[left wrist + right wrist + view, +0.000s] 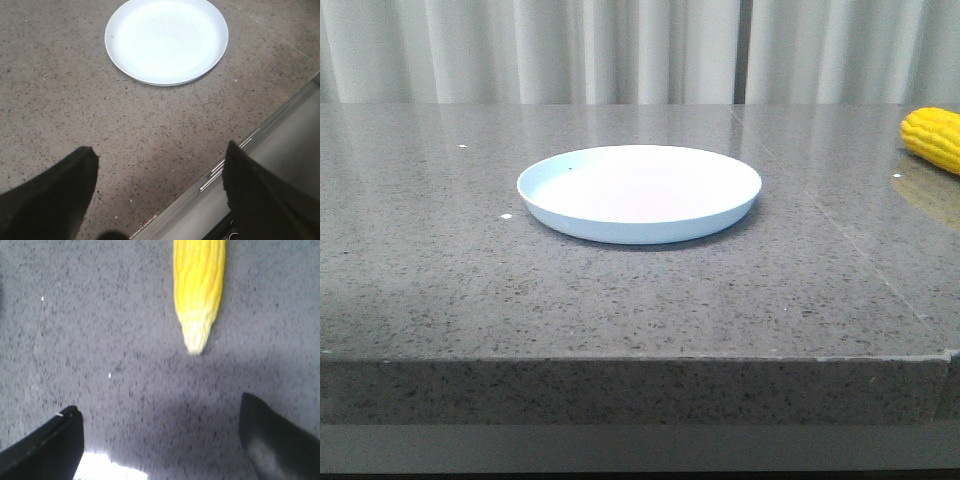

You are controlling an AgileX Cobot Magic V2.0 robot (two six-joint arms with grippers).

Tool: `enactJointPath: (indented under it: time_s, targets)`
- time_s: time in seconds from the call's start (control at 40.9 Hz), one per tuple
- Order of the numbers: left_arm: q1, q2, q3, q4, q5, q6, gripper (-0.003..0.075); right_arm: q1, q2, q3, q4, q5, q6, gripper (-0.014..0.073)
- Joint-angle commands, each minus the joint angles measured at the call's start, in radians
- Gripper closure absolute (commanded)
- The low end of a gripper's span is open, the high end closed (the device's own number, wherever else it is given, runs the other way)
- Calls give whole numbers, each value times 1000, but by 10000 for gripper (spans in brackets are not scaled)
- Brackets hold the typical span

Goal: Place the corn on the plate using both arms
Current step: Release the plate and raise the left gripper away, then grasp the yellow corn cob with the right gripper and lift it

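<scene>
Lying at the far right of the grey speckled surface [440, 260], the corn [934, 137] is partly cut off by the front view's edge, well apart from the plate [638, 193], which sits near the middle with nothing on it. The right gripper [160, 432] has its fingers spread wide above bare stone, the corn's pale tip pointing toward the gap without touching either finger. The left gripper [160, 185] is likewise spread, holding nothing, near the surface's edge with the plate ahead.

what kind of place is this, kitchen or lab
Probably a staged test setup, not a working kitchen: a bare speckled grey stone counter, a plain white curtain behind, and only a plate and a corn cob.
</scene>
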Motion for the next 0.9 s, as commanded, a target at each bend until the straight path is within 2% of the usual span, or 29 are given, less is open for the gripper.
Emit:
enactJointPath:
  time_s: [0.0,0.244,0.513,0.757,0.879]
  targets:
    - [-9,1,-26,4,-66,-9,208,-3,58,-107,-17,-36,-2,-62]
    - [-9,1,-26,4,-66,-9,208,-3,253,-332,-24,13,-2,-62]
    - [-9,1,-26,4,-66,-9,208,-3,480,-572,-113,133,-2,-62]
    - [-9,1,-26,4,-66,-9,208,-40,654,-669,-107,189,-2,-62]
    - [-9,1,-26,4,-66,-9,208,-42,712,-676,-107,172,-3,-62]
